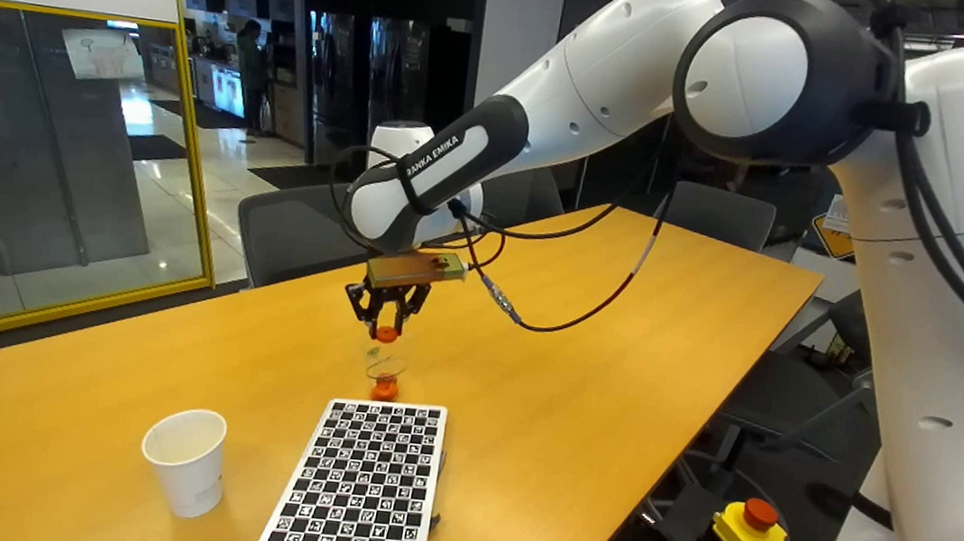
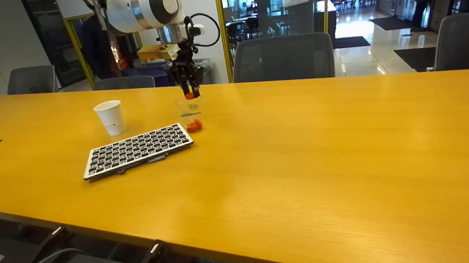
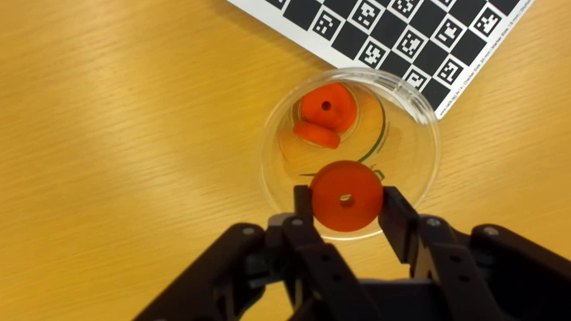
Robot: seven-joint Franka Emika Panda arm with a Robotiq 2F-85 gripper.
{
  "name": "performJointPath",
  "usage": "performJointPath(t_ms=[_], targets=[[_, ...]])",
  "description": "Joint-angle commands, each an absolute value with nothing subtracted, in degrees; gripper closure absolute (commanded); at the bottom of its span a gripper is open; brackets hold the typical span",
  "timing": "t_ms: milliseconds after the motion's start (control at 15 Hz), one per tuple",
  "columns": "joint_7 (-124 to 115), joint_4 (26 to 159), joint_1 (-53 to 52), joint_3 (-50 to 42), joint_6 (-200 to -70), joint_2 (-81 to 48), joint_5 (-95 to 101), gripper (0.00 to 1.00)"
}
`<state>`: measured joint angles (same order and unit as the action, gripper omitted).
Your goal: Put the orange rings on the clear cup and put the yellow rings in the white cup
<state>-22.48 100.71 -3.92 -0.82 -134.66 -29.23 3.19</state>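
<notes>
Pinching an orange ring [image 3: 347,183] by opposite edges in the gripper [image 3: 348,199] and hovering at the mouth of the clear cup [image 3: 409,145], within the rim's outline in the wrist view but off centre toward the gripper's side. Leaving unclear whether just above the rim or slightly below.

Probably risking a clip on that nearer rim, from letting go off centre, and so bouncing out onto the table [image 1: 533,458]. Perhaps risking a knock to the clear cup, likely light, by lowering the gripper against its wall. Possibly risking a crooked drop, from opening unevenly, onto the flat ring [image 3: 341,111] and leaning ring [image 3: 316,134] showing inside.

Pointing the hole up, facing the wrist view, and lying nearly level, with no long axis across a round face. Seeing the clear cup standing upright beside the board [image 1: 358,483], mouth up, long axis vertical. Seeing the white cup [image 1: 188,464] upright too, well apart, and making out no yellow rings.
</notes>
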Motion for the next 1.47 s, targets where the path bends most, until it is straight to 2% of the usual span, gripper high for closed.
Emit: performJointPath(t_ms=[0,200,267,600,1400], targets=[[-20.9,95.8,-4.1,-1.4,-131.6,-31.8,1.6,0.24],[-21.3,96.1,-4.5,-1.5,-131.4,-31.6,1.9,0.03],[-21.6,96.7,-4.6,-1.6,-131.4,-31.1,2.0,0.00],[-18.5,103.0,-4.8,-0.2,-131.8,-26.0,1.9,0.00],[-3.6,140.3,-5.4,5.4,-133.7,4.5,1.8,0.00]])
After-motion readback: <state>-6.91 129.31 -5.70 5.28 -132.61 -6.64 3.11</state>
